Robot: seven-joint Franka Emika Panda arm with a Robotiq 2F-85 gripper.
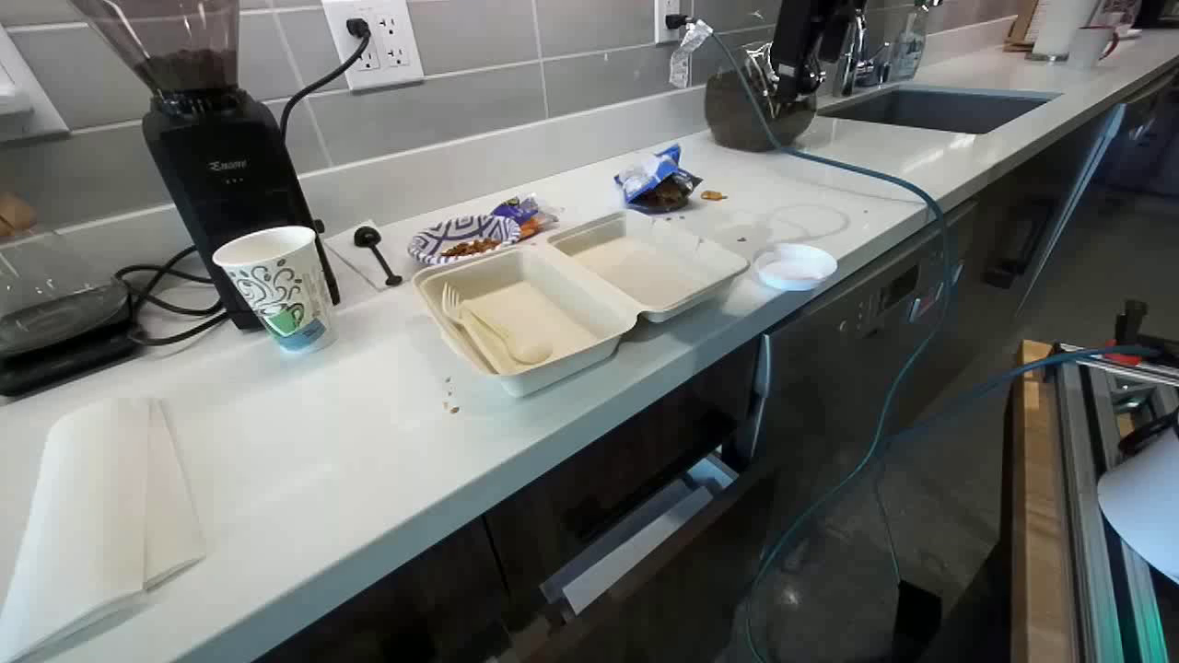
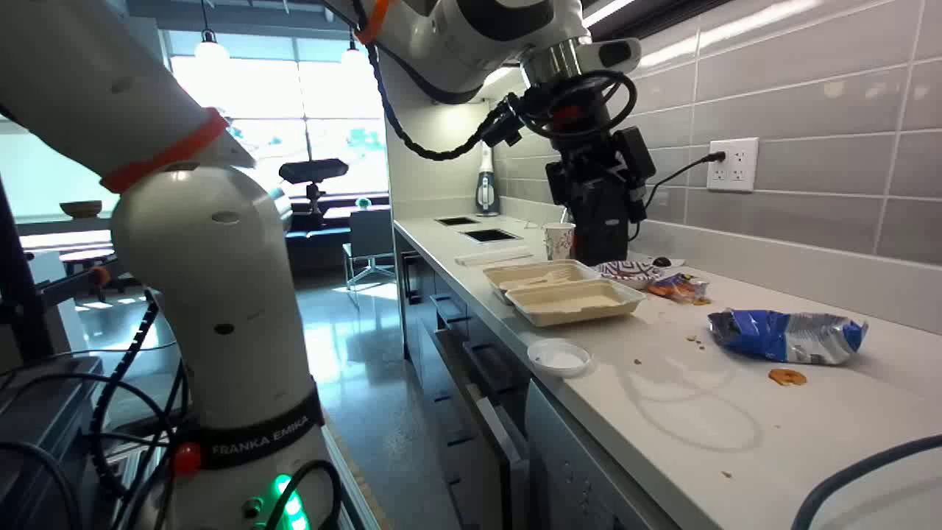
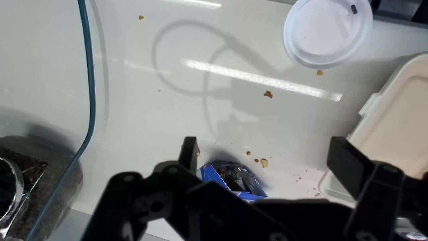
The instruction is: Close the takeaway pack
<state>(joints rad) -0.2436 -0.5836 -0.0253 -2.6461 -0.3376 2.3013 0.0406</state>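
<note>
The wall [image 1: 479,55] meets the back edge of the counter [image 1: 350,442]. The arm [image 2: 228,294] stands off the front edge and reaches in over the top. Near the back edge is the grinder [image 1: 226,184], upright. The pack [image 1: 576,299] lies spread open near the front edge — both halves hollow side up. The gripper [image 3: 265,157] hangs above the counter, apart from the pack; its fingers [image 3: 347,167] are parted wide — released. The cloth [image 1: 101,525] lies folded near the front edge, on the pack's side toward the far front corner in an exterior view. Between the pack and the back edge sits the plate [image 1: 461,228], patterned. The bag [image 2: 787,335], blue and silver, lies close to the back edge. The cup [image 1: 276,285] stands upright just beside the grinder, toward the front edge. A wrapper [image 2: 678,287] lies just beside the plate. The lid [image 1: 795,267], white and round, is near the front edge, just beside the pack. In the pack's half nearer the grinder rest a fork [image 1: 458,311] and a spoon [image 1: 531,350]. A brown snack [image 2: 787,377] and crumbs [image 3: 268,94] dot the counter.
</note>
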